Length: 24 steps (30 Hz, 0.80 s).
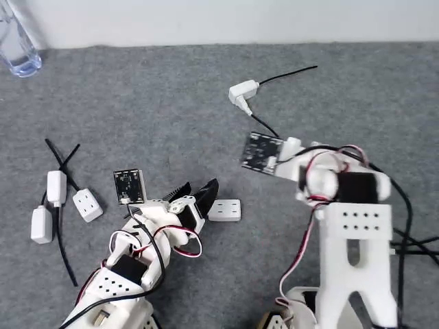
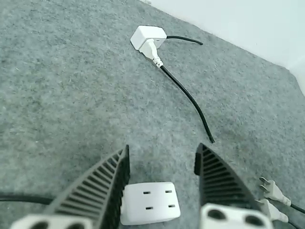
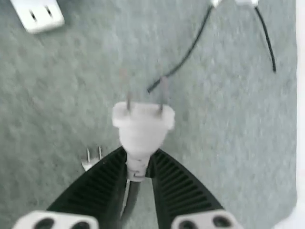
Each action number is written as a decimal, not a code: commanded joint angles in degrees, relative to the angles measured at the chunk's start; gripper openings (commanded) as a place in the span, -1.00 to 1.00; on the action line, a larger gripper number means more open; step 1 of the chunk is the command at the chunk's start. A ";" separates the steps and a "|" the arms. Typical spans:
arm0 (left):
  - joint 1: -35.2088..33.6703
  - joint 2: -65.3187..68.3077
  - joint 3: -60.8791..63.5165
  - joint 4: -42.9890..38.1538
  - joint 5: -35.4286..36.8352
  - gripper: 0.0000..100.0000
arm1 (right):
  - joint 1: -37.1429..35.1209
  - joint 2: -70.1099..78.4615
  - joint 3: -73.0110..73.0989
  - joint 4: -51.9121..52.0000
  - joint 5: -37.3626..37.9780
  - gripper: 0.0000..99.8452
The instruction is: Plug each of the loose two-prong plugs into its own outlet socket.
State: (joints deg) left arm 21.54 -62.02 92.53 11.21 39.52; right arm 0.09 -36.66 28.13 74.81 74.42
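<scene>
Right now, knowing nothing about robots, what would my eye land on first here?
Most striking is the white two-prong plug pinched in the right end effector, its prongs pointing out over the grey mat. Next is the left end effector, open above and beside a white outlet socket that lies flat near the middle of the mat. Farther back, a second socket already has a plug in it.

The right end effector [image 3: 138, 157] grips a white two-prong plug [image 3: 143, 126] by its base, black fingers closed on it, prongs pointing away over the grey desk [image 3: 248, 143]. A white outlet socket [image 3: 37, 14] lies well apart, and a black cord [image 3: 186, 52] lies beyond the prongs.
</scene>
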 commanded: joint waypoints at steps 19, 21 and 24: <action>-0.18 -0.53 -0.04 -0.79 -0.97 -0.57 | -6.20 17.27 20.66 -20.70 2.46 -0.97; -0.18 -0.62 -0.04 -0.79 -0.97 -0.57 | -6.20 18.51 20.66 -20.79 2.46 -0.91; -0.18 -0.62 -0.04 -0.79 -0.97 -0.57 | -5.76 20.09 20.66 -20.70 2.37 -0.70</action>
State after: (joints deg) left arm 21.54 -62.02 92.79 11.21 39.52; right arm -5.27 -17.05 49.23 55.12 77.58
